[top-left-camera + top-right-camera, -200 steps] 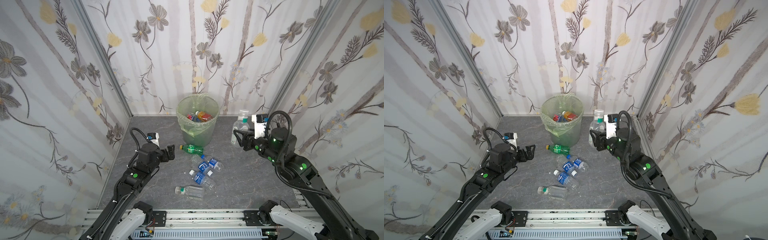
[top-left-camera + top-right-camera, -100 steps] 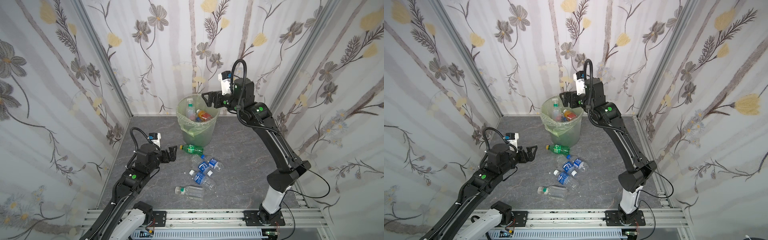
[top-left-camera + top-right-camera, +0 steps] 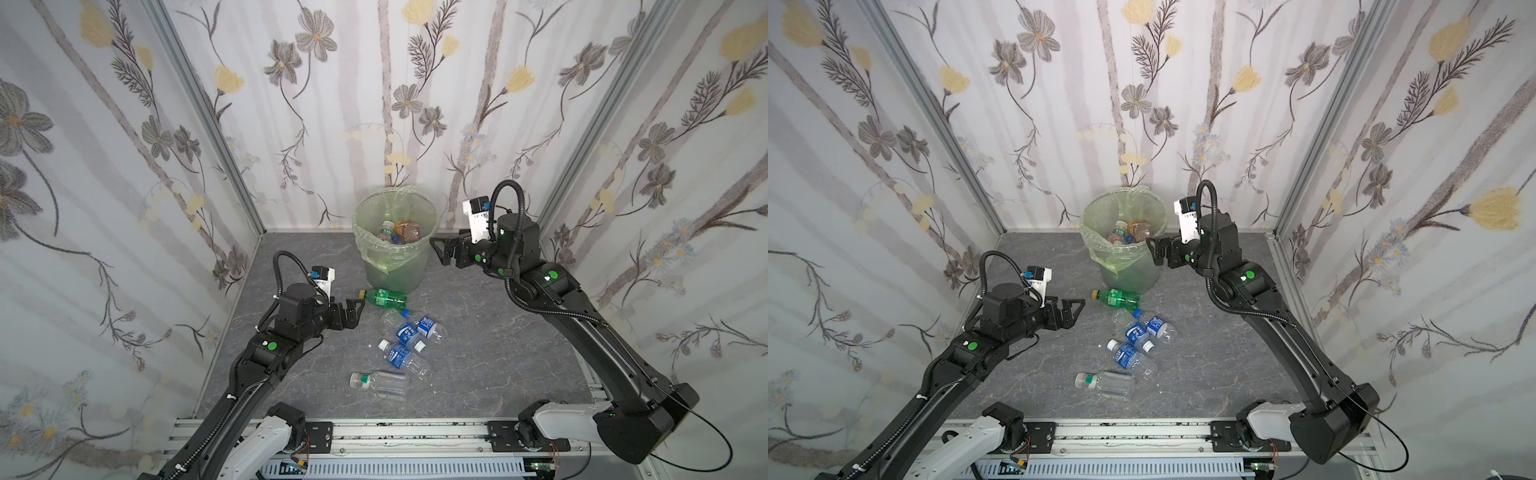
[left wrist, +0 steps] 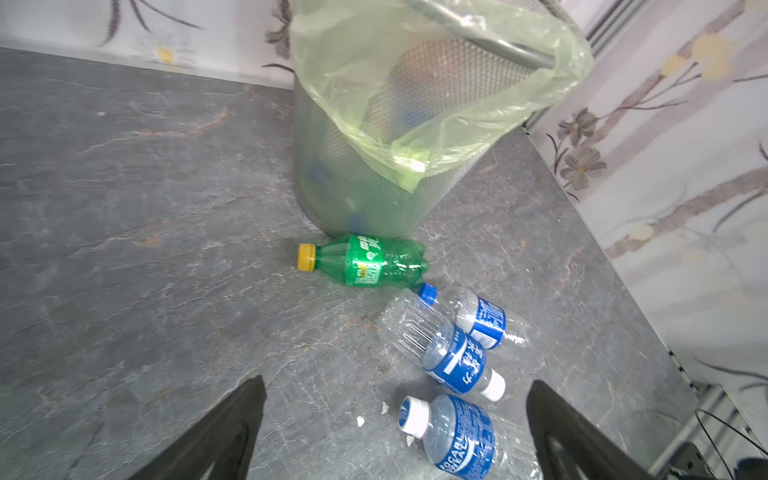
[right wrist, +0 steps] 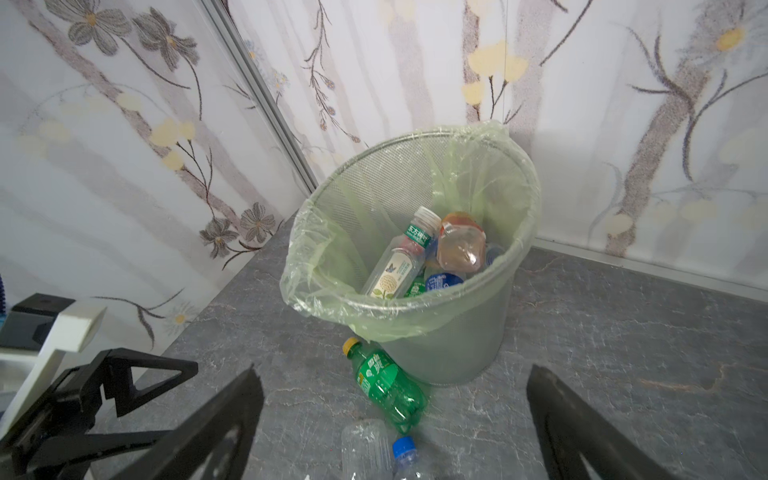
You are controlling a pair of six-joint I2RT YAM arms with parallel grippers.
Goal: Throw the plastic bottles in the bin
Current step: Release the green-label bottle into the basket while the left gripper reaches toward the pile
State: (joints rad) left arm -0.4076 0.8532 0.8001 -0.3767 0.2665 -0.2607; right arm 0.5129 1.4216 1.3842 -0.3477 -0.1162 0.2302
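The green bottle [image 3: 384, 298] lies on its side on the table [image 3: 498, 353], just beside the foot of the bin [image 3: 399, 270], on the side of the bin that faces the arms. Its yellow cap points toward the left hand [image 3: 360, 305], whose fingers stand wide apart with nothing between them, near that cap end. The right hand [image 3: 437, 250] is also spread and empty. It is up beside the bin's wall near the rim, on the robot's right of the bin, and farther from this bottle. So the left hand is the nearer one and looks likely to take it.

The bottle's length runs along the bin's foot. In the left wrist view it runs much the same way as the gap between the fingers. I judge the hand would need to turn at the wrist to close across the body rather than end to end.

Three blue-labelled bottles [image 3: 406, 331] lie bunched farther out from the bin, also within the left hand's reach. A clear bottle with a green band at its neck lies farthest from the bin. Several bottles [image 3: 395, 235] already sit inside the bin.
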